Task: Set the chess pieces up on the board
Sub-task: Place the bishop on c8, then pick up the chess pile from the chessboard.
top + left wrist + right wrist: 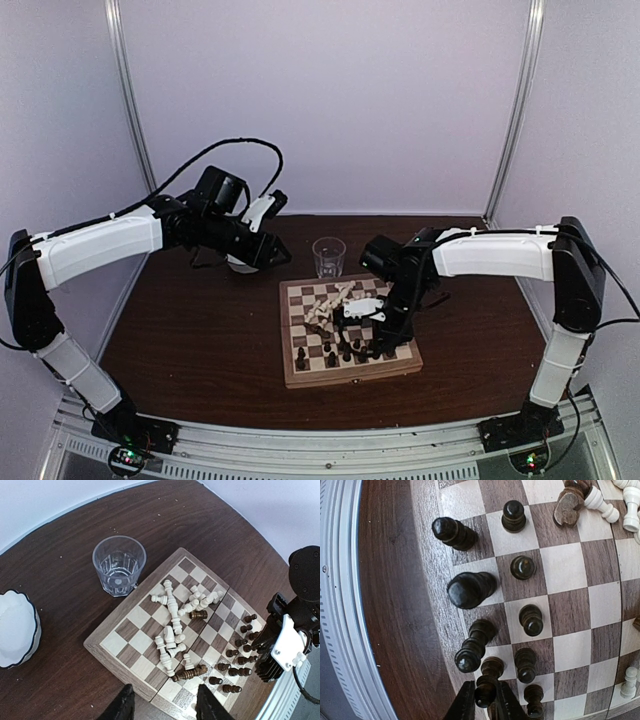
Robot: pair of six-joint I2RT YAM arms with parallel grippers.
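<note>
Top external view: the dark brown worktop [200,340] fills the lower half of the frame. The left arm [100,245] reaches in from the left edge and the right arm [490,250] from the right. The board [345,379] sits a bit right of centre, closer to the bottom edge.

A clear glass [328,257] stands just above the board's top edge, not touching it. In the left wrist view a white bowl with a dark rim [15,627] sits at the far left, well apart from the board.

The left tool [167,707] hangs over the board's lower corner in its own camera. Its fingers are spread and there's nothing between them.

The right tool [485,700] is low over the bottom edge of the board. Its fingers sit snug either side of one dark piece [485,692]. Honestly I can't tell if it's clamped or just off it.

The cream pieces [172,625] lie in a messy heap across the middle squares, with a couple of dark ones lying among them [190,672]. The rest of the dark pieces [340,352] stand in two rows along the board's bottom edge.
</note>
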